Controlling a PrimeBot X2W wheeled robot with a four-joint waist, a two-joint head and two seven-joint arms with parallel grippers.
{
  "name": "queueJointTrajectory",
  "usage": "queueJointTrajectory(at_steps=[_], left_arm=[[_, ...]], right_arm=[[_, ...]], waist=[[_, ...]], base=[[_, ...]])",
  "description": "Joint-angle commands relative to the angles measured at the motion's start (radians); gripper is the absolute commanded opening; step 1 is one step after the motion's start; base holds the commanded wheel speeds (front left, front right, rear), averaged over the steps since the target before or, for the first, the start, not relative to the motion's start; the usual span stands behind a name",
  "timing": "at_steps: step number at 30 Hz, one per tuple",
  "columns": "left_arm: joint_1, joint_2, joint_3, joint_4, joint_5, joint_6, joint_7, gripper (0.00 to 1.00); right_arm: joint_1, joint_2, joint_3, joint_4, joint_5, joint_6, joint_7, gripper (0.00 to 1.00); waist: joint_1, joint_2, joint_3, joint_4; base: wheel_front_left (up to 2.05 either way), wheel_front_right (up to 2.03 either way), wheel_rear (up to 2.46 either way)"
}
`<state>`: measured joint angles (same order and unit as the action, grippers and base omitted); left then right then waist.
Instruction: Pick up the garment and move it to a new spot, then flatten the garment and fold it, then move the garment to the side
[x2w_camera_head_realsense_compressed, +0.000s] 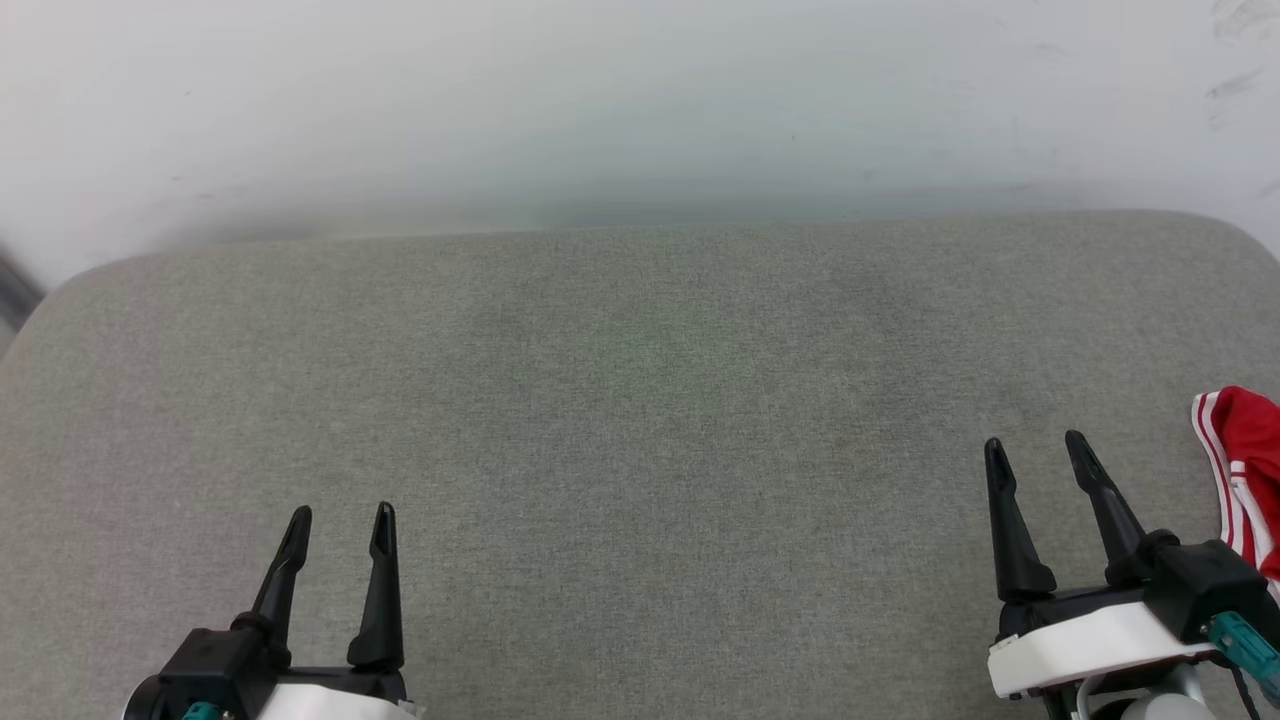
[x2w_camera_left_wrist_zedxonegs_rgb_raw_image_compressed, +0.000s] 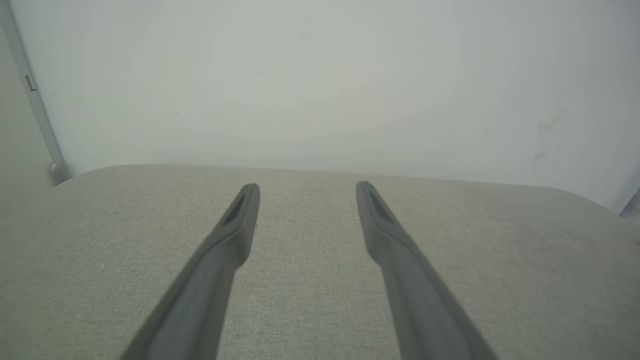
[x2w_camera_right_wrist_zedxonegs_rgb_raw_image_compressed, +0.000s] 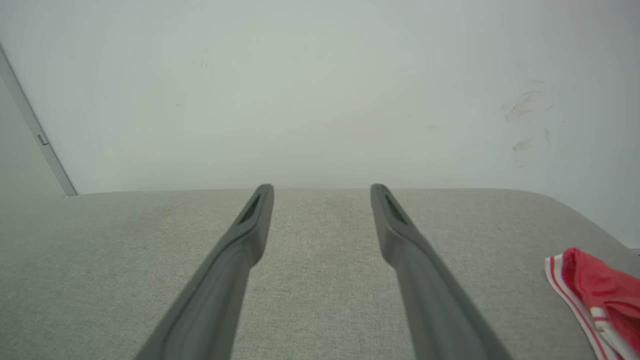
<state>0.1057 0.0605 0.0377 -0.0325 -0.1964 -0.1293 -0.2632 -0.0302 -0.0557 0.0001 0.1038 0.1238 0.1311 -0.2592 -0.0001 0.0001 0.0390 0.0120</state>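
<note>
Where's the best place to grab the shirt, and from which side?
Grip the shirt by its striped trim, coming from its left in the head view with the open right end effector. That trim is the nearest edge, lying on the cushion; the rest runs out of frame, so this is tentative.
</note>
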Motion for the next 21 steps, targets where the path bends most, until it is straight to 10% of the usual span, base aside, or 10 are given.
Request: queueJointTrajectory(at_steps=[1, 9, 10, 21], left_arm=[[0.011, -0.002, 0.002, -0.005, 0.001, -0.001, -0.002, 1.00], [0.015, -0.005, 0.005, -0.005, 0.000, -0.001, -0.002, 1.00], [0.009, -0.005, 0.005, -0.001, -0.003, 0.000, 0.000, 0.00], [-0.006, 0.001, -0.002, 0.046, -0.174, 0.003, 0.032, 0.00]], right_arm=[[0.009, 0.006, -0.001, 0.002, 0.006, -0.001, -0.004, 1.00], [0.009, 0.007, 0.002, 0.001, 0.010, -0.001, -0.006, 1.00], [0.000, 0.002, 0.003, 0.000, 0.009, 0.000, -0.002, 0.00], [0.001, -0.004, 0.001, 0.033, 0.182, 0.000, 0.034, 0.00]], waist=[[0.0001, -0.0001, 0.000, 0.001], [0.0001, -0.0001, 0.005, 0.004], [0.0001, -0.0001, 0.005, 0.004], [0.0001, -0.0001, 0.003, 0.003]], base=[[0.00, 0.00, 0.00], [0.00, 0.00, 0.00], [0.00, 0.00, 0.00], [0.00, 0.00, 0.00]])
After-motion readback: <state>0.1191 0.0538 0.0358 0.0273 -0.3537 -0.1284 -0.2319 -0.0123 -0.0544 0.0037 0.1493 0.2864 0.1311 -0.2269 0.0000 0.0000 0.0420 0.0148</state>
